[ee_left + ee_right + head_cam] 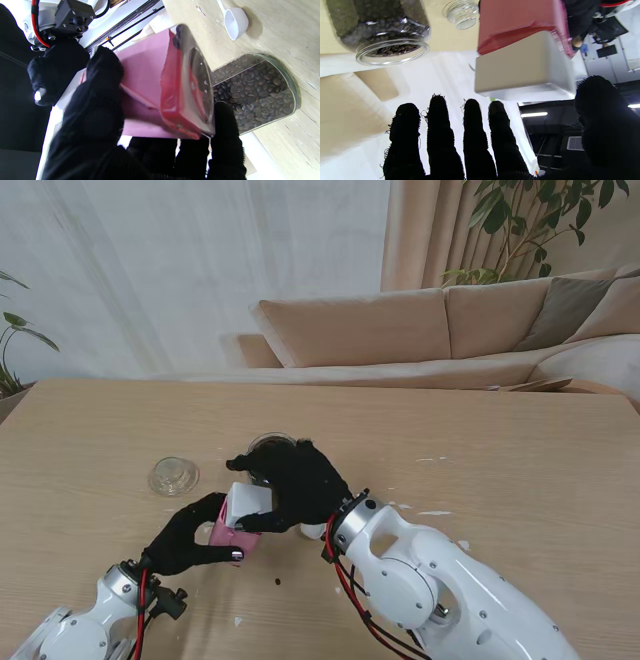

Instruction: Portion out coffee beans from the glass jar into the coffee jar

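My desk (520, 440) is pale wood-grain, running nearly the full width of the stand view. Past its far edge I see a beige sofa (420, 330) with back cushions. White sheer curtains (180, 270) fill the wall on my left, with a tan drape (425, 235) beside them. A leafy plant (530, 220) stands in the far right corner; more leaves (15, 340) show at the left edge. Daylight is soft.

Wooden table (480, 440): glass lid (173, 476) at left, bean jar (268, 446) centre (partly hidden), white scoop (235, 21) near it.
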